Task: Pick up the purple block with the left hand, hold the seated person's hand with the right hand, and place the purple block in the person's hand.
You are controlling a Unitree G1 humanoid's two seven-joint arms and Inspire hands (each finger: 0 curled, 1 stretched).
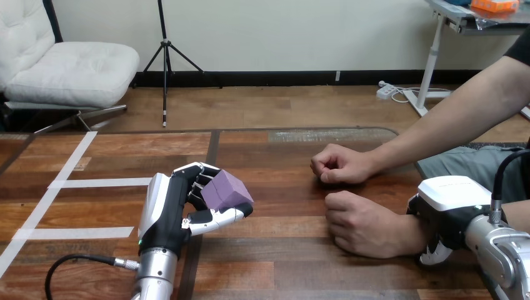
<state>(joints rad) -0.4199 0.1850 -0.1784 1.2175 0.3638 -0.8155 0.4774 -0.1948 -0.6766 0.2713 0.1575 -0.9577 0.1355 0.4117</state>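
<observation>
Holding purple block (pixel 226 189) in left hand (pixel 165 212), well left of the person's near hand (pixel 356 225). Gripping with fingers (pixel 197 170) curled over the block's far side and thumb (pixel 219 217) pressed up from below, so pinched from two sides and closed firmly on it. Looks lifted clear of the counter (pixel 281 262) and tilted, one corner aimed toward the near hand; reads as pick-up done and carry across pending. Clamping right hand (pixel 447 203) over the wrist (pixel 406 234) just right of the near hand, fingers wrapped round it with one tip showing under the near side. Likely steadying the target so the drop spot stays put during transfer. Worth noting: near hand resting on the counter as a loose fist, knuckles toward the block, no open palm on offer. Needs opening or turning palm-up before any release, otherwise nothing to land on and block liable to roll off the knuckles. Also noting the person's far hand (pixel 340 165) just beyond the near hand, likewise fisted on the counter, apart from both robot hands. Best kept outside the approach line, so coming in low from the left side of the near hand.
</observation>
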